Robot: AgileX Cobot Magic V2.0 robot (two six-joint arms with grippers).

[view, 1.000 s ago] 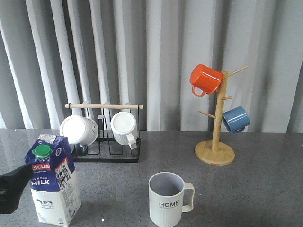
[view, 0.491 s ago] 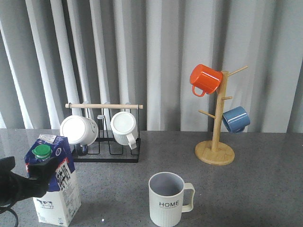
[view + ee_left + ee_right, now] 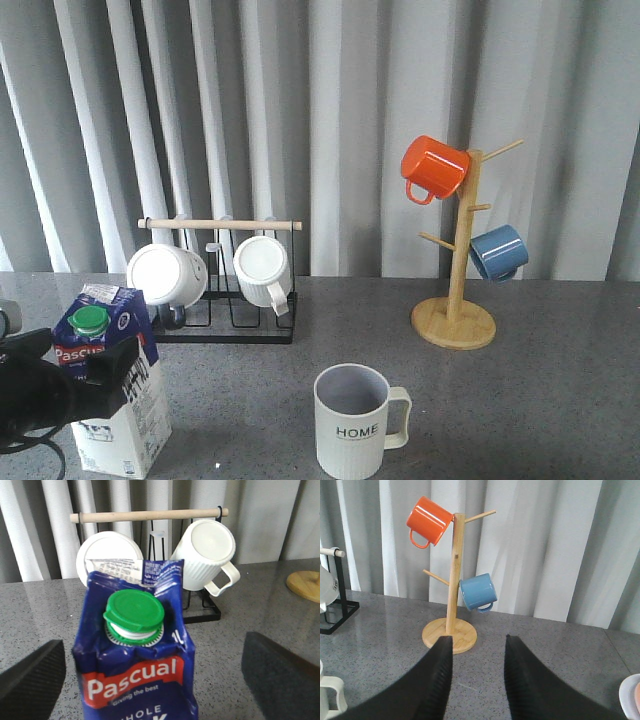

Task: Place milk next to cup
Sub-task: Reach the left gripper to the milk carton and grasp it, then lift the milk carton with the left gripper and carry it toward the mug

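Milk [image 3: 110, 385] sits lower left between our left gripper [image 3: 150, 675] jaws, apart, not clamped; a high squeeze could crush or tip the carton.

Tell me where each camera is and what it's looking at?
Front view: faces forward over the table at the milk, cup and mug racks; left gripper shows.
Left wrist view: sits on the left arm, looks at the milk; dark fingers either side.
Right wrist view: sits on the right arm, faces the wooden mug tree; right gripper shows.
Shared: front and left wrist both see the milk.
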